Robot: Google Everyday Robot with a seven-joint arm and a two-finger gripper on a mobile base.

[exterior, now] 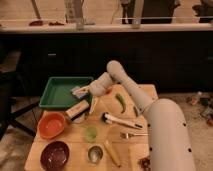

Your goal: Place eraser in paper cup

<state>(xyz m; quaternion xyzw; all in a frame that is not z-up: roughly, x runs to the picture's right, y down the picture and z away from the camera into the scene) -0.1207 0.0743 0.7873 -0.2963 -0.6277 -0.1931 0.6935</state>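
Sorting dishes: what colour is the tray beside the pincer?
Green tray, left of the pincer; camera view.

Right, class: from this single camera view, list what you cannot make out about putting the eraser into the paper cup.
- paper cup: not identifiable in the camera view; it may be hidden behind the gripper, which hangs at the near right corner of the green tray.
- eraser: the tan block just below the gripper; too blurred to tell whether they touch.
- dark item at the table's front right: cut off by the bottom edge.
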